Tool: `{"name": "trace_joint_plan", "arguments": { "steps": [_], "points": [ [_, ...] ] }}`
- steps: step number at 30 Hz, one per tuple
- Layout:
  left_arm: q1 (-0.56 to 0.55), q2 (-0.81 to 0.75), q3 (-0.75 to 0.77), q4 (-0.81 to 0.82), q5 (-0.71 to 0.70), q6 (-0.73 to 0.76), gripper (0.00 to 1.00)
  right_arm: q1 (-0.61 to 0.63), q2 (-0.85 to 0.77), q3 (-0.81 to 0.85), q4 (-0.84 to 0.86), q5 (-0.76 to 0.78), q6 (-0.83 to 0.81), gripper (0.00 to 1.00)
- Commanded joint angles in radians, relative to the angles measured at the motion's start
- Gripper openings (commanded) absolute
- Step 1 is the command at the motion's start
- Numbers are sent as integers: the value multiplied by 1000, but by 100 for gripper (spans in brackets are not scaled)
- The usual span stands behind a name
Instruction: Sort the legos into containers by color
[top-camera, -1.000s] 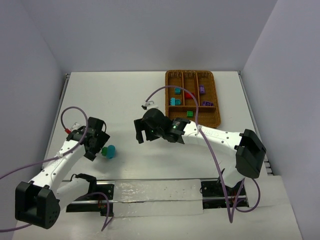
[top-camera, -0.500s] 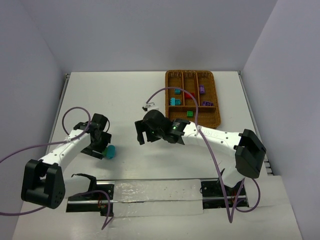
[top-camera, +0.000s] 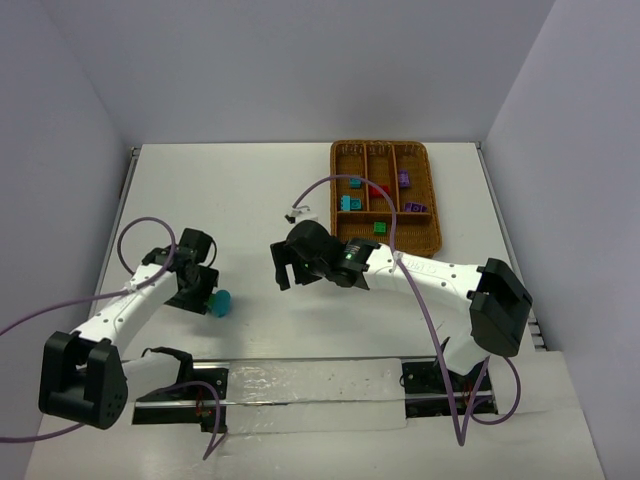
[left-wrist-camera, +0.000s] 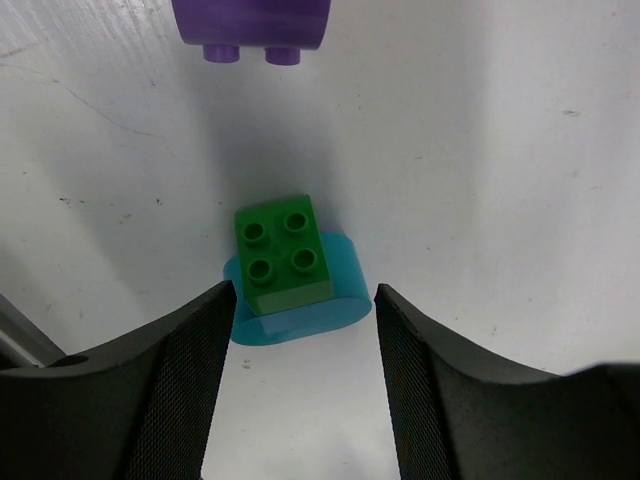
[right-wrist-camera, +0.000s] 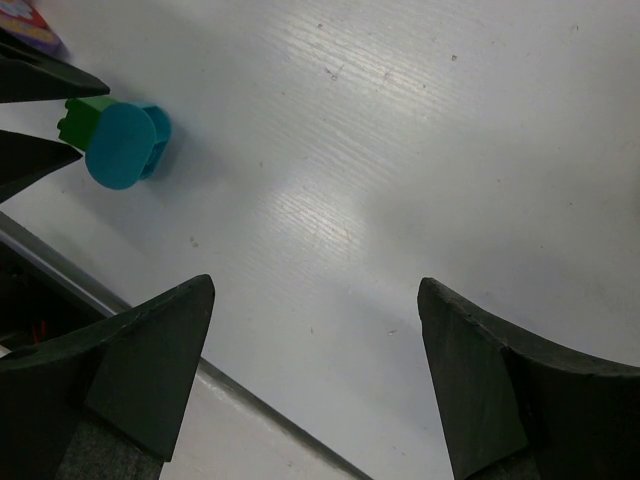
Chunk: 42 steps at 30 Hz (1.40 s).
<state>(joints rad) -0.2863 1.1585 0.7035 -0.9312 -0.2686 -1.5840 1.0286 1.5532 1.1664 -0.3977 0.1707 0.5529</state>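
Left gripper (left-wrist-camera: 305, 295) is low over the table (top-camera: 260, 190), in the left-centre of the top view. Its jaws are part-spread, straddling a two-piece stack. In the left wrist view the black fingers (left-wrist-camera: 170, 390) sit right at the sides of the teal rounded piece (left-wrist-camera: 335, 300). Can't tell whether the pads are pressing it or just beside it.

The green 2x2 brick (left-wrist-camera: 283, 255) is at frame centre, studs toward the camera, and sits against the teal piece. They're touching and look joined, but I can't confirm that.

A purple brick (left-wrist-camera: 250, 25) lies at the top edge of that view, apart from the stack. Only one side and two studs show.

Right gripper (right-wrist-camera: 317, 285) is at the middle of the top view, jaws spread wide with nothing between them, only bare table under it. Its wrist camera has the teal/green stack in the upper left of the frame, with the left arm's fingertips on either side.

The wicker tray (top-camera: 435, 235) is in the upper right of the top view, well apart from the left gripper but close to the right one. Contents:
- two teal bricks (top-camera: 347, 203) in the left slot
- a red brick (top-camera: 377, 190) in the middle
- purple bricks (top-camera: 404, 179) on the right side
- a green brick (top-camera: 380, 227) in the wide slot along the near edge
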Motion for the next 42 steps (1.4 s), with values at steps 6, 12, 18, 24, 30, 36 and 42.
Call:
{"name": "trace_joint_plan", "arguments": {
  "steps": [6,12,18,24,30,36,42],
  "points": [
    [6,37,-30,43,3,18,55,-1,5,19,11,10,-2,90],
    [6,47,-32,50,5,32,25,1,8,22,10,9,1,90],
    [6,35,58,117,34,201,0,0,-10,29,-9,23,-3,90],
    [4,-55,189,353,264,554,0,-33,-112,-9,25,-24,-52,90],
    [4,-33,298,420,467,596,0,-108,-260,-101,191,-235,-58,90],
    [4,-49,281,531,600,554,0,-108,-225,-79,281,-322,-36,91],
    [4,-60,313,516,630,573,0,-108,-175,-47,363,-362,-29,92]
  ]
}}
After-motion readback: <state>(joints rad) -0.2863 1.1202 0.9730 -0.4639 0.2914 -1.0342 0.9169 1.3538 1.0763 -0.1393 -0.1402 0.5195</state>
